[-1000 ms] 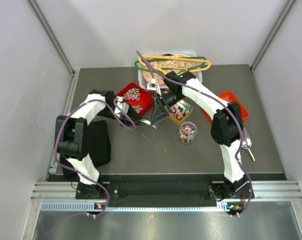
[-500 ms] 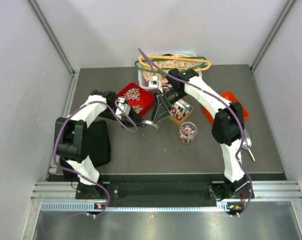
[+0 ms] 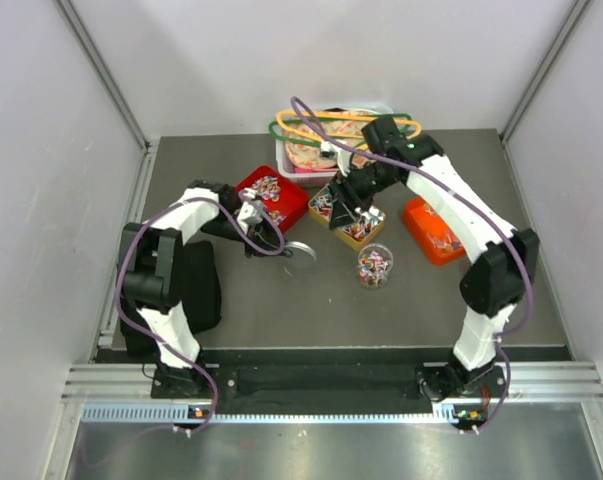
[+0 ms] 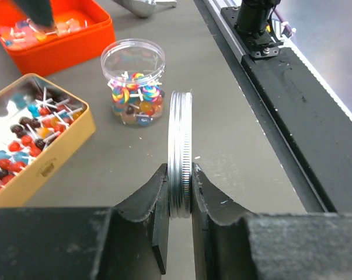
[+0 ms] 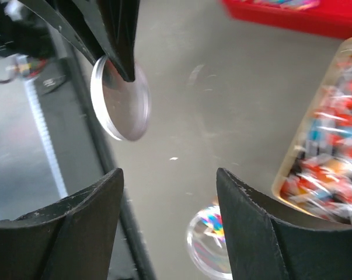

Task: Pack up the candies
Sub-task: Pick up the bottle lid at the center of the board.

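**Lid pinched on the left, empty jaws on the right**

Underneath everything, a dark table (image 3: 281, 310), with both arms reaching in from the near edge. At the left side, a black pouch (image 3: 201, 290). At the far edge, a white bin (image 3: 279, 160) with coloured hangers (image 3: 353, 120) across its top and pizzas inside. Candies in four places: a red tray (image 3: 293, 205) left of centre, an orange tray (image 3: 426, 215) to the right, a tan tin (image 4: 53, 166) between the two, and a clear open jar (image 4: 155, 81) just nearer than the tin, filled only in its lower part.

Right gripper (image 5: 168, 175) above the table near the tin's left end, fingers well apart, nothing between them.

Left gripper (image 4: 180, 175) near the red tray's near corner, jaws drawn close and clamped on the rim of a round metal lid (image 4: 180, 134). Seen edge-on and upright from the left wrist. In the top view, lid to the left of the jar, near it but apart.
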`<act>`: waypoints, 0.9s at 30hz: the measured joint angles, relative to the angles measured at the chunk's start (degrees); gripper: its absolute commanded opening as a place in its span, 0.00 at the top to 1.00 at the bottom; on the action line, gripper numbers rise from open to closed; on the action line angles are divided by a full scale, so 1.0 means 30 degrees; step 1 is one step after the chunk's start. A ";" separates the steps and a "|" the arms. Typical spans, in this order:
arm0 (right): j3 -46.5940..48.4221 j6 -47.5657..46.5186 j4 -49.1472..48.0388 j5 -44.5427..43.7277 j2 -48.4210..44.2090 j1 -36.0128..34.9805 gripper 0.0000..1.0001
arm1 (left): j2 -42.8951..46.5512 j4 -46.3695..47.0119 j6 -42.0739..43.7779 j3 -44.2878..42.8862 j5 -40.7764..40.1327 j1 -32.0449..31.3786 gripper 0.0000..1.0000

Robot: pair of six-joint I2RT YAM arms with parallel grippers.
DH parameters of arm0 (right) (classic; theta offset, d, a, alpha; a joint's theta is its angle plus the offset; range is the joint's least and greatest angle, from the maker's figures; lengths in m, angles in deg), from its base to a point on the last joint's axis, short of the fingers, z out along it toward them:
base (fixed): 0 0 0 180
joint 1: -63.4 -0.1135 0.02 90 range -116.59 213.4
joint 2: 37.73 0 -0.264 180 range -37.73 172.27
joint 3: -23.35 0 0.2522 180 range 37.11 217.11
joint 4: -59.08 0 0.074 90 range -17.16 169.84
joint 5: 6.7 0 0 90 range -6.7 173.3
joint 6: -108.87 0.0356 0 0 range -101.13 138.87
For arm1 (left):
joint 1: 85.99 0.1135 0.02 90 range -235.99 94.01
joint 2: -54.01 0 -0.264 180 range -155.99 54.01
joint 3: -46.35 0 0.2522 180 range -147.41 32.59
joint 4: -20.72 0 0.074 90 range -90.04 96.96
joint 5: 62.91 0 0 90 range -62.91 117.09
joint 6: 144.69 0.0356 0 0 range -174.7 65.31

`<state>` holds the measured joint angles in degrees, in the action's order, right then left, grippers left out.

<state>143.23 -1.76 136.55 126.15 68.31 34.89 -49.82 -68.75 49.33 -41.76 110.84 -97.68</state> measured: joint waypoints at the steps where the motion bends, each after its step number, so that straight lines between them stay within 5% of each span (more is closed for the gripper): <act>1: -0.0124 0.0109 -0.0335 -0.0670 -0.0561 -0.0007 0.35 | -0.0270 -0.0007 -0.0255 -0.0131 0.0000 0.0000 0.95; 27: -0.3388 -0.2798 -0.3818 -1.3959 -0.5829 -0.6164 0.30 | -0.3701 -0.0153 -1.0826 -0.6266 0.0007 -0.0204 1.00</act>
<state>133.07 -10.15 125.09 84.27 50.82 16.40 -60.93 -69.20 16.85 -60.55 110.86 -98.29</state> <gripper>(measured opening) 0.697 0.224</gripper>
